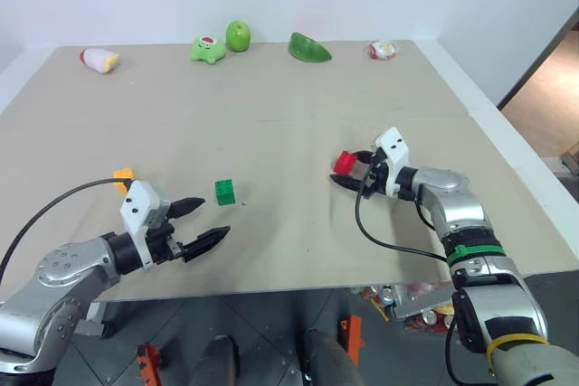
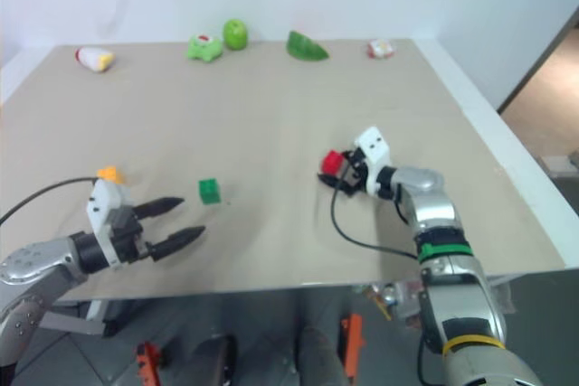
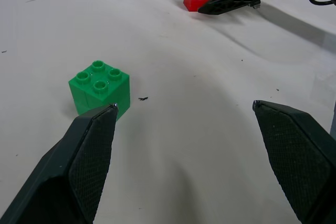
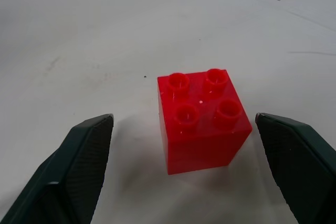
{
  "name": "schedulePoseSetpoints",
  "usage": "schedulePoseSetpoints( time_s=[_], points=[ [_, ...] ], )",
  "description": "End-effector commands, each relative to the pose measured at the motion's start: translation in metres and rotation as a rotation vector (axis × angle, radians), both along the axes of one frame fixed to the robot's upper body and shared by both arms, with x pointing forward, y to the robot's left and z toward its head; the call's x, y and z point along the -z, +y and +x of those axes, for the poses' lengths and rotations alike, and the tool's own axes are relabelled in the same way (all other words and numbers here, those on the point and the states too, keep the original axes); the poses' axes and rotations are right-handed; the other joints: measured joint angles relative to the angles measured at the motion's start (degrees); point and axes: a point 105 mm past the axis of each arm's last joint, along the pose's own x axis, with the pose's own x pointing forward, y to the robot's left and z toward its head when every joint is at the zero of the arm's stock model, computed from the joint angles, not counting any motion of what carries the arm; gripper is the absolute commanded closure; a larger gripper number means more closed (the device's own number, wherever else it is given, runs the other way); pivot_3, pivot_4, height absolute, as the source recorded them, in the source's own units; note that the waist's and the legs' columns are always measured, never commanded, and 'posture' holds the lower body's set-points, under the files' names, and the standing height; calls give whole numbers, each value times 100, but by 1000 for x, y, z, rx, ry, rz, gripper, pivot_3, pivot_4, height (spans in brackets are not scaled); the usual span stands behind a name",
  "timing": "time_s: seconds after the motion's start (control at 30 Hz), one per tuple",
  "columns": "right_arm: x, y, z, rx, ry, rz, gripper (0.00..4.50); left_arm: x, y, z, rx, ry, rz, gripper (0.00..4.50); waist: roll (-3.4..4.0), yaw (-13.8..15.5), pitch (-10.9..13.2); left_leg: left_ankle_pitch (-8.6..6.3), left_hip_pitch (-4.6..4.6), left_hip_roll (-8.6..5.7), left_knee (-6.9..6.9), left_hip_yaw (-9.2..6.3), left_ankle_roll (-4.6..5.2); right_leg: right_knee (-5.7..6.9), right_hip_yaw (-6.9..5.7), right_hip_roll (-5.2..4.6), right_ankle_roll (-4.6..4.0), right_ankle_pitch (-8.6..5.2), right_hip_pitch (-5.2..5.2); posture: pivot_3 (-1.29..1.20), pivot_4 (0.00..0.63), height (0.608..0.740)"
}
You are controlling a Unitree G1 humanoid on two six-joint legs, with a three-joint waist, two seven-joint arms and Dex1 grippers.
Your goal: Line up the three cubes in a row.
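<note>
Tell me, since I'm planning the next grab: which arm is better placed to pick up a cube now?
The right. Its open claw already straddles the red cube, one finger on each side. The left claw is open too, but the green cube sits ahead of one fingertip, not between the two.

— Where do the three cubes sit on the worktop?
— One cube lies far left, a second cube right of it near the middle, the third cube further right and slightly farther back.
— And the pincers?
— The left pincer sits just before the middle cube; the right pincer brackets the third cube, one finger each side, not touching.
— Behind them?
— Toys line the far edge.
</note>
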Motion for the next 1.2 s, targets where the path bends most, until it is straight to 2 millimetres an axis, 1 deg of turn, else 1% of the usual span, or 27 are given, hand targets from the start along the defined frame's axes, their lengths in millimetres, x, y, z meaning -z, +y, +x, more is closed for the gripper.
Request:
schedulePoseSetpoints(
  time_s=[0.03, 0.2, 0.23, 0.27, 0.37, 0.4, 0.47, 0.53, 0.63, 0.77, 0.87, 1.0, 1.2],
  points=[
    [-14, 4, 4, -16, -53, -6, 1174, -8, -2, 2, -5, -53, 7, 109, 0, 0, 0, 0, 0, 0, 0, 0, 0, 0, 0, 0, 1, 0, 0, 0, 150, 733],
    [-13, 4, 4, -24, -52, -14, 2912, -7, -2, 4, -14, -59, 5, 109, 0, 0, 0, 0, 0, 0, 0, -1, 0, 0, 0, 1, 0, 1, 0, 0, 150, 733],
    [-14, 4, 3, -26, -53, -13, 3187, -7, -3, 4, -14, -60, 4, 109, 0, 1, 0, 0, 0, 0, 0, -1, 0, 0, 1, 1, 0, 1, 0, 0, 150, 733],
    [-14, 5, 2, -34, -53, -11, 3259, -8, -3, 4, -14, -61, 2, 109, 0, 1, 0, 0, 1, 0, 0, -1, 0, 0, 1, 1, 0, 2, 0, 0, 150, 733],
    [-18, 8, -4, -76, -52, 6, 3259, -9, -4, 4, -6, -61, -9, 109, 0, 1, 0, 0, 1, 0, 0, -1, 0, 1, 0, 1, 0, 2, 0, 0, 150, 733],
    [-21, 10, -10, -117, -44, 24, 3259, -10, -5, 3, 6, -55, -16, 109, 0, 1, 0, 0, 1, 0, 0, -1, 0, 1, 0, 1, 1, 2, 0, 0, 150, 733],
    [-27, 16, -35, -276, -17, 58, 3259, -12, -6, -2, 65, -25, -39, 109, 0, 3, 0, 0, 0, 0, 0, -2, 0, 1, 0, 1, 16, 10, 0, 0, 150, 733],
    [-30, 19, -51, -368, 2, 63, 3259, -11, -6, -5, 99, -1, -43, 109, 0, 16, 0, -1, -3, 0, -2, -7, 1, 2, -3, 1, 23, 7, 0, 0, 150, 733],
    [-33, 21, -66, -459, 35, 67, 3259, -8, -4, -9, 145, 48, -28, 109, 1, 11, 0, -2, -2, 0, -2, -7, 2, 2, -3, 1, 24, 5, 1, 0, 150, 733],
    [-26, 24, -83, -575, 62, 4, 3259, -4, 0, -9, 174, 85, 6, 109, 1, 1, 0, -2, 6, 2, -1, -4, 3, 2, -3, 3, -10, -5, 1, 0, 150, 733],
    [-20, 25, -85, -603, 68, -38, 3259, -4, 1, -8, 187, 92, 11, 109, 1, 0, 0, 1, 8, 6, 0, -4, 7, 3, -3, 9, -14, -3, 1, 0, 150, 733],
    [-14, 31, -87, -658, 72, -72, 3259, -5, 2, -9, 207, 94, 17, 109, 0, 3, 0, 2, 6, 6, 2, -3, 7, 3, -2, 9, -14, -2, 1, 0, 150, 733],
    [-7, 37, -87, -701, 81, -105, 3259, 0, 3, -12, 235, 65, 81, 109, 0, 3, 0, 1, 5, 7, 0, -4, 6, 3, -3, 9, -13, -3, 0, 0, 150, 733]
  ],
)
